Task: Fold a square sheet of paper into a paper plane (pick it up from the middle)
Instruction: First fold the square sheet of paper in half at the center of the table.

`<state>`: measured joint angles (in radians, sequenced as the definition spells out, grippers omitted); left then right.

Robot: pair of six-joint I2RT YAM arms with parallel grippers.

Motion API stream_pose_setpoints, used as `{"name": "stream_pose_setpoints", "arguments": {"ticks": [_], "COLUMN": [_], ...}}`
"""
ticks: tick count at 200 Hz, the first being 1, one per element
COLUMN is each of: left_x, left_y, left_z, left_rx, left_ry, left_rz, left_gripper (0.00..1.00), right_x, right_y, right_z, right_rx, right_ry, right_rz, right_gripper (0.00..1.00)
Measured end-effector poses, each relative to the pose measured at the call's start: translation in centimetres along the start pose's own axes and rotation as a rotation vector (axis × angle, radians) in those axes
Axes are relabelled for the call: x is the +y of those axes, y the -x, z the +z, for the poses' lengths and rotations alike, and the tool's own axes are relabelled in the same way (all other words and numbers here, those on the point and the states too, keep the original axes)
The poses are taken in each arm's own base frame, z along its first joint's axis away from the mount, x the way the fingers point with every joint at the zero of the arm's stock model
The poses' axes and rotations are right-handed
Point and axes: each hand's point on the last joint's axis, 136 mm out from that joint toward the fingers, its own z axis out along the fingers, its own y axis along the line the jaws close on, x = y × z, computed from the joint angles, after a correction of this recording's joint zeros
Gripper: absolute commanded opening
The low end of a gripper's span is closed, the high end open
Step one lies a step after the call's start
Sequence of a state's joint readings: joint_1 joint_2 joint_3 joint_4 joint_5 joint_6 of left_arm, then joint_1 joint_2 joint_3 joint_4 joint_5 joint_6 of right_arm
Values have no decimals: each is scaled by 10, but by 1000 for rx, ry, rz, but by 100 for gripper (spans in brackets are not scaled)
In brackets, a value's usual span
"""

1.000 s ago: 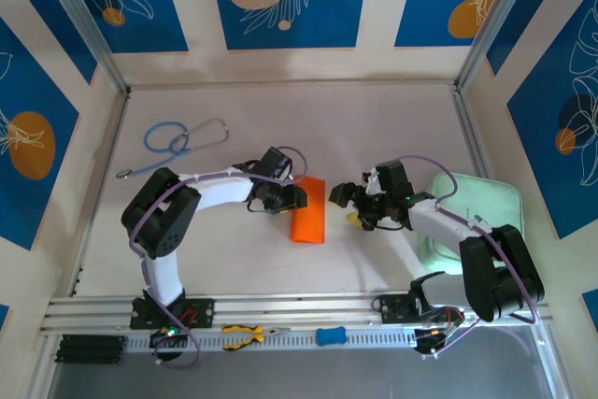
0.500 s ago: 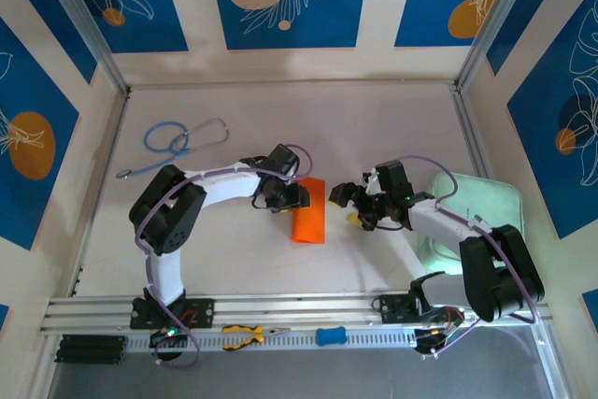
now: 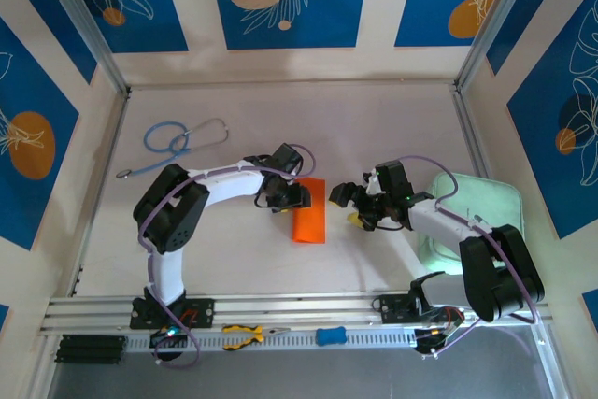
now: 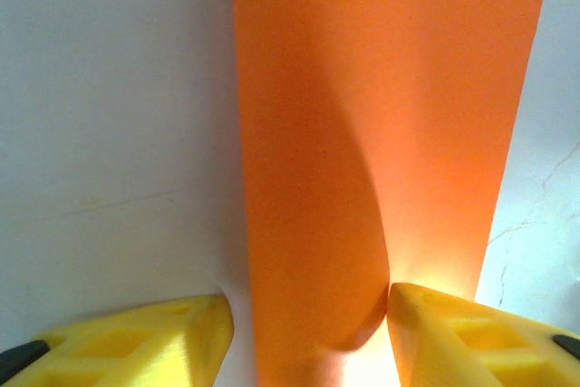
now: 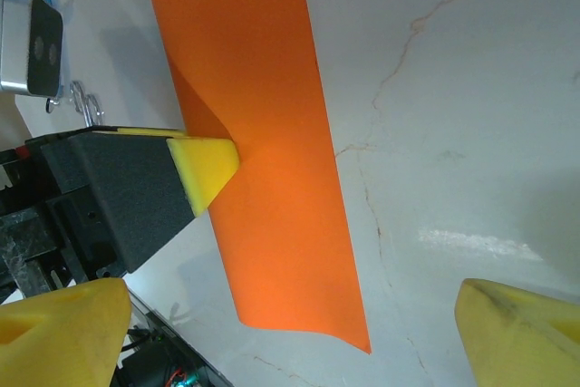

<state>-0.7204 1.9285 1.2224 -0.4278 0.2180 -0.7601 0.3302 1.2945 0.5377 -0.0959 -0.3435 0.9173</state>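
The square sheet of paper [image 3: 309, 214] lies folded into a narrow bright orange strip at mid-table. My left gripper [image 3: 292, 197] is at the strip's left edge near its far end, jaws open. In the left wrist view the paper [image 4: 362, 115] runs between the yellow fingertips [image 4: 172, 337]. The right fingertip touches a raised curl of the top layer, and the left one stands just clear of the edge. My left gripper [image 4: 308, 314] pinches nothing. My right gripper [image 3: 348, 204] hovers wide open just right of the strip. In its own view the paper [image 5: 272, 224] lies flat with one near corner slightly lifted, and my right gripper [image 5: 290, 310] holds nothing.
A blue and grey stethoscope [image 3: 177, 142] lies at the far left. A pale green pad [image 3: 481, 207] sits under the right arm. Yellow pliers [image 3: 247, 334] and a blue object [image 3: 330, 334] rest on the front rail. Patterned walls close three sides.
The left gripper's jaws have widened a little at the paper's edge and the left arm has shifted slightly right. The right arm and the paper have stayed put.
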Motion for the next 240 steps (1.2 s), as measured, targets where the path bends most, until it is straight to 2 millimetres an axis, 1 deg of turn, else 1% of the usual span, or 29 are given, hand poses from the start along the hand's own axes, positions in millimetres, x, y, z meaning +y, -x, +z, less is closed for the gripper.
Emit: {"name": "stream_pose_setpoints", "arguments": {"ticks": [49,68,81,94,131,144,240], "left_x": [1,2,3,3,3,3,3], "left_y": [0,0,0,0,0,0,0], "left_z": [1,2,2,2,2,2,3], "left_rx": [6,8,6,6,6,6,11], "left_ry": [8,12,19,20,19,19,21], "left_rz": [1,1,-1,-2,-2,-2,17], "left_gripper": [56,49,49,51,51,52,56], "right_x": [0,-1,-2,-2,-2,-2,-2], "right_y": [0,0,0,0,0,0,0], "right_z": [0,0,1,1,1,1,1], "right_rx": [0,2,3,1,1,1,1], "right_ry": [-1,-3,-5,-7,-7,-7,-7], "right_rz": [1,2,4,4,4,4,4], "right_gripper": [93,93,93,93,93,93,94]}}
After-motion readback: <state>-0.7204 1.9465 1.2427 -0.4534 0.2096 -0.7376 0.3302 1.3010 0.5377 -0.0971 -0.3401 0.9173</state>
